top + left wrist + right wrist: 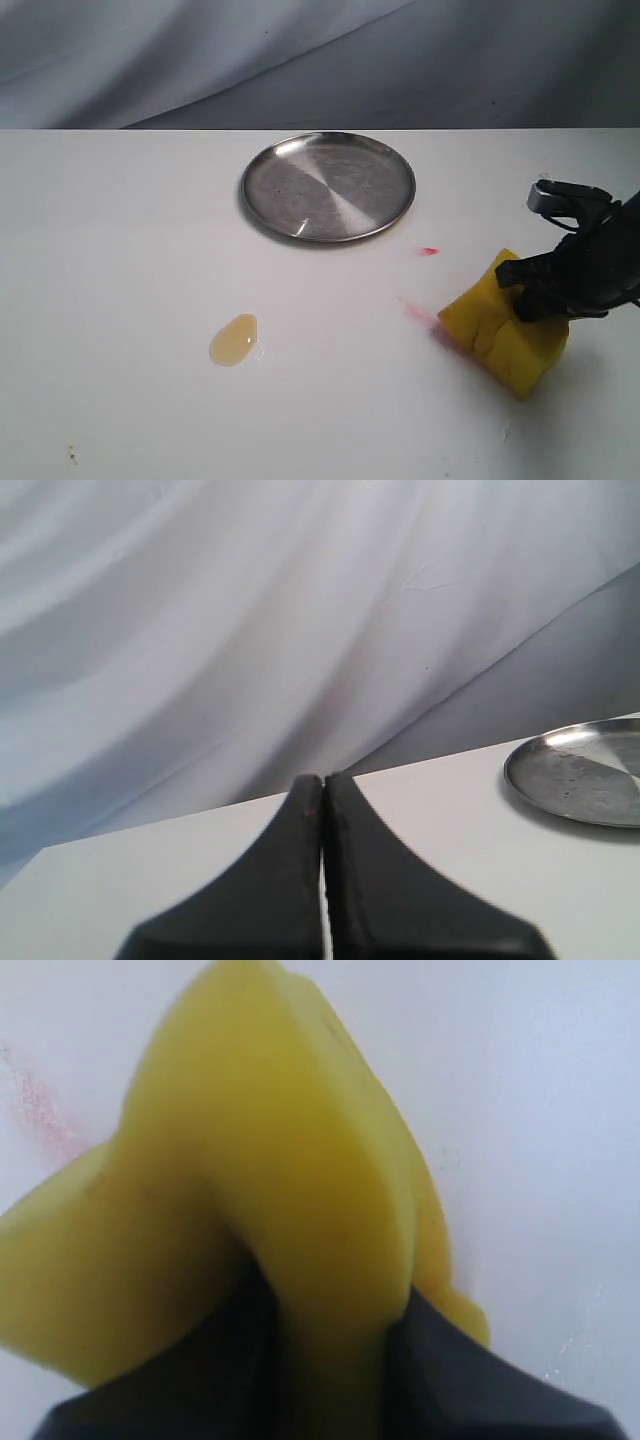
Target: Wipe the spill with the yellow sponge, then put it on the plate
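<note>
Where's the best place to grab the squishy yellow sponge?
Probably across the middle of the yellow sponge, coming down from above, as the right tool does now. The thick foam squashes in and holds there, and the sponge's lower part stays free for wiping.

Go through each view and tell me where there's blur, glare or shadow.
Exterior view: sharp, evenly lit; glare streaks on the plate, a thin shadow along its near rim. Left wrist view: the left gripper is blurred up close, the plate beyond it clearer. Right wrist view: the yellow sponge fills the frame out of focus, darkest where the right gripper pinches it.
</note>
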Motion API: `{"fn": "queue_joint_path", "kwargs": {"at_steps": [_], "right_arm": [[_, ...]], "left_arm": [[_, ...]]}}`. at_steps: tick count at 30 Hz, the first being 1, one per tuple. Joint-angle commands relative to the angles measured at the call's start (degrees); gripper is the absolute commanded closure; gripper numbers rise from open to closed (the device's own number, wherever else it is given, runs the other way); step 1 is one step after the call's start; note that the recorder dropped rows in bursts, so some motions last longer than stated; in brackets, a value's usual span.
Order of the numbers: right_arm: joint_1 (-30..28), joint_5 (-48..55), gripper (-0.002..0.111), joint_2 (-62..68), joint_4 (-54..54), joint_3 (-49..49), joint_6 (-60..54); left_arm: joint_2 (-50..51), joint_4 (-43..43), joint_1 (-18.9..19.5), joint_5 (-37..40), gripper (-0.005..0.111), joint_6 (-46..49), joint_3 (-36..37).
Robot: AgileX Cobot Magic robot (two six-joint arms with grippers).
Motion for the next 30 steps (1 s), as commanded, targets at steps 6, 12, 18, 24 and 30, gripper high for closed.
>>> {"fn": "queue_joint_path", "kwargs": {"at_steps": [6, 12, 18, 24, 30], "right_arm": [[11.10, 2.78, 0.108, -5.02, -0.58, 0.13, 2.92], [22.75, 4.20, 0.108, -5.16, -0.58, -7.76, 9.71], [31.64, 8.71, 0.108, 1.29, -0.88, -23.21, 15.59], [37.27, 13.87, 0.108, 13.55, -2.21, -39.72, 20.58], [41.05, 19.90, 0.108, 25.81, -5.68, -53.87, 24.99]], "left_arm": [[-0.20, -0.45, 0.08, -0.52, 0.107, -0.45, -0.17], [-0.20, -0.45, 0.08, -0.52, 0.107, -0.45, -0.17], [-0.20, -0.45, 0.08, -0.52, 0.107, -0.45, -0.17], [-0.20, -0.45, 0.08, -0.52, 0.107, -0.45, -0.17], [-0.20, -0.45, 0.08, -0.52, 0.107, -0.45, -0.17]]}}
